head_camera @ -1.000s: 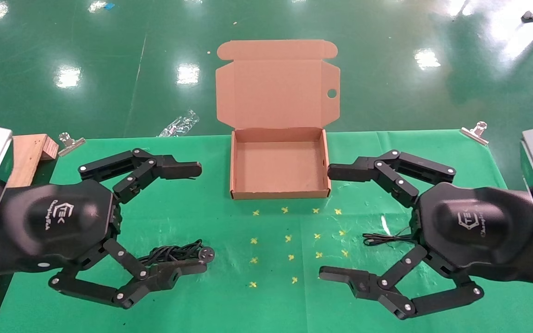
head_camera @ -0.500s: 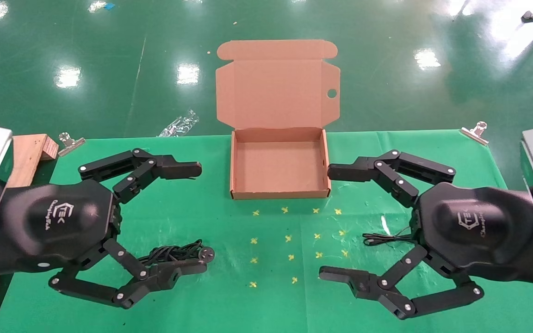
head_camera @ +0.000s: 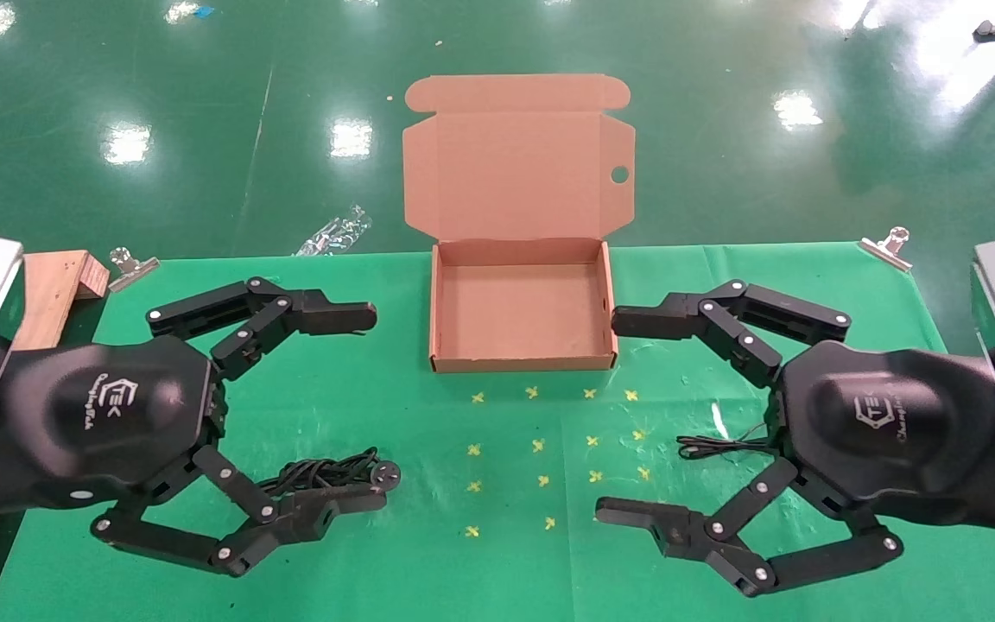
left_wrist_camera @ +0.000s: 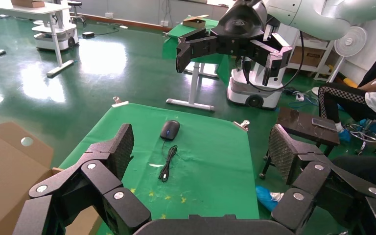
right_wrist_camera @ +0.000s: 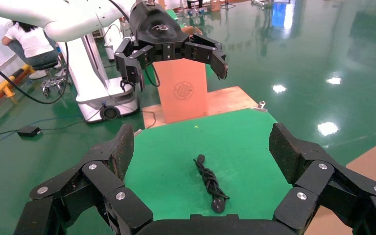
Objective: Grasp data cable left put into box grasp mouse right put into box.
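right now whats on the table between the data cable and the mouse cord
Only bare green cloth with small yellow cross marks, as the head view shows. The data cable lies left, the mouse's cord right, the box farther back.

Bundled data cable (right_wrist_camera: pixel 209 182) on green table (right_wrist_camera: pixel 171 156), between spread end effector fingers (right_wrist_camera: pixel 120 148)

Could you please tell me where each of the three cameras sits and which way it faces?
Head view: on the head, looking down at the box; left gripper and right gripper show open.
Left wrist view: on the left wrist, facing across the table to the mouse.
Right wrist view: on the right wrist, facing the data cable.
Shared: each wrist view shows the other arm's gripper above the table.
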Robot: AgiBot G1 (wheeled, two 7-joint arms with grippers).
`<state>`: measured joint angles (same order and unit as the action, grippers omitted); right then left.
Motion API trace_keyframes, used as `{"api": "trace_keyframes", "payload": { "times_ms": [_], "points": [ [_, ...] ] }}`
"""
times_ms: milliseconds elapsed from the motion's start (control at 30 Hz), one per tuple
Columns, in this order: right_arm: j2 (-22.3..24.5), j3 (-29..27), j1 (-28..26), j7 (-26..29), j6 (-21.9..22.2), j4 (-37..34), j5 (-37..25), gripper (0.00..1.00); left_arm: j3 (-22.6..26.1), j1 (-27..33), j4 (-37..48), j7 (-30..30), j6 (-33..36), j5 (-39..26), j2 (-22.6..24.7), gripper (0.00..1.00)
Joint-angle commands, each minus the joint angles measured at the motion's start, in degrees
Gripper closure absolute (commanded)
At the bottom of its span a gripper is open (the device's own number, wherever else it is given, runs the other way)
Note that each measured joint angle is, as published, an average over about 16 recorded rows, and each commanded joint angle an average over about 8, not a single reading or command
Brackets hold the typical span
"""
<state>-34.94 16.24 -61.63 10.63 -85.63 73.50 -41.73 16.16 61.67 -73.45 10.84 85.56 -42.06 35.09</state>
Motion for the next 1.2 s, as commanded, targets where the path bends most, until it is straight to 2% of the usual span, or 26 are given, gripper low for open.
{"api": "trace_keyframes", "payload": {
  "times_ms": [33,200,333,533,700,967,1200],
  "points": [
    [0.0,0.0,0.0,0.0,0.0,0.0,0.0,0.00,0.0,0.0,0.0,0.0,0.0,0.0,0.0,0.00],
    [0.5,0.4,0.2,0.1,-0.2,-0.1,-0.8,0.00,0.2,0.1,-0.5,-0.8,0.4,-0.8,-0.1,0.00],
    [2.1,1.7,0.2,0.2,-0.7,0.2,-4.7,0.00,1.4,0.8,-1.6,-3.2,1.2,-5.0,-0.5,0.00],
    [4.2,4.0,-1.1,0.9,-0.1,1.1,-12.6,0.00,6.1,4.2,-3.2,-6.7,0.6,-19.9,-0.2,0.00],
    [4.9,4.4,0.2,2.4,1.7,-0.2,-13.6,0.00,11.3,6.8,-3.6,-6.6,-2.5,-34.8,2.1,0.00],
    [5.6,3.9,2.2,2.4,2.9,0.3,-12.8,0.00,18.0,7.0,-3.5,-1.9,-10.3,-55.2,7.8,0.00],
    [6.8,3.4,3.2,2.8,3.8,1.1,-12.5,0.00,20.9,7.0,-3.0,4.3,-14.6,-66.2,11.8,0.00]
  ]
}}
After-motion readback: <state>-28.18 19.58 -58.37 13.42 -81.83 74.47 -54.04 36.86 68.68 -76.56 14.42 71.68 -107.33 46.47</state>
